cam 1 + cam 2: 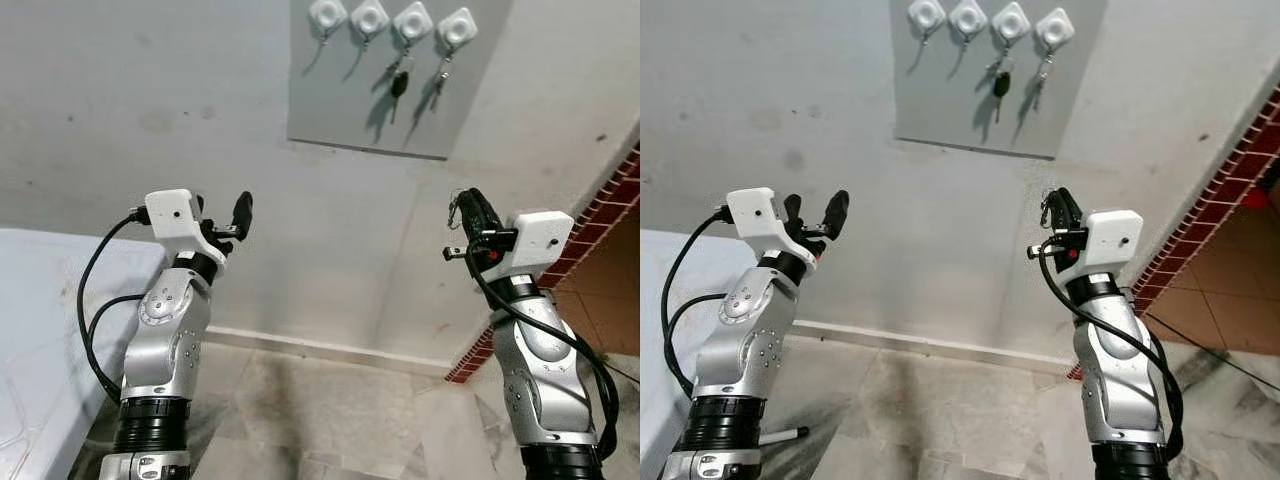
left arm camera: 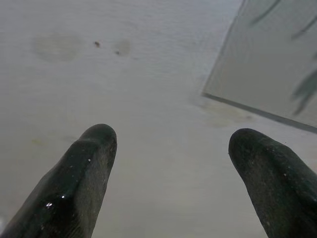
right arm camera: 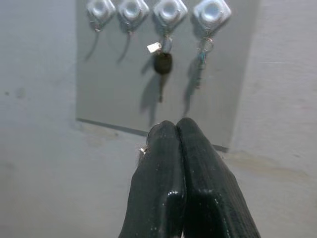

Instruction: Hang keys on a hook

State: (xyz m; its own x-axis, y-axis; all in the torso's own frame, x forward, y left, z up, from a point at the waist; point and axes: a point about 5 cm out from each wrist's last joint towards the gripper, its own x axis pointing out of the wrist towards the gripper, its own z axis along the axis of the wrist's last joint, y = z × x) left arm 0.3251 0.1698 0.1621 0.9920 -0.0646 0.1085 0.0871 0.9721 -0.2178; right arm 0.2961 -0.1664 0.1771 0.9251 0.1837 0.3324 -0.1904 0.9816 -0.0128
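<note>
A grey board (image 1: 335, 100) on the wall carries a row of white hooks (image 1: 369, 17). A black-headed key (image 1: 399, 85) hangs from the third hook and a small metal key (image 1: 440, 72) from the fourth hook (image 1: 457, 28); the two left hooks are bare. My right gripper (image 1: 470, 197) is raised below and to the right of the board, shut on a thin key ring (image 3: 148, 136) whose wire shows beside the fingertips. My left gripper (image 1: 222, 210) is up at the left, open and holding nothing, pointing at the bare wall beside the board's lower corner (image 2: 257, 89).
A white table top (image 1: 40, 300) lies at the lower left beside my left arm. A red brick wall edge (image 1: 600, 220) runs down the right side. A grey tiled floor (image 1: 330, 410) meets the wall below.
</note>
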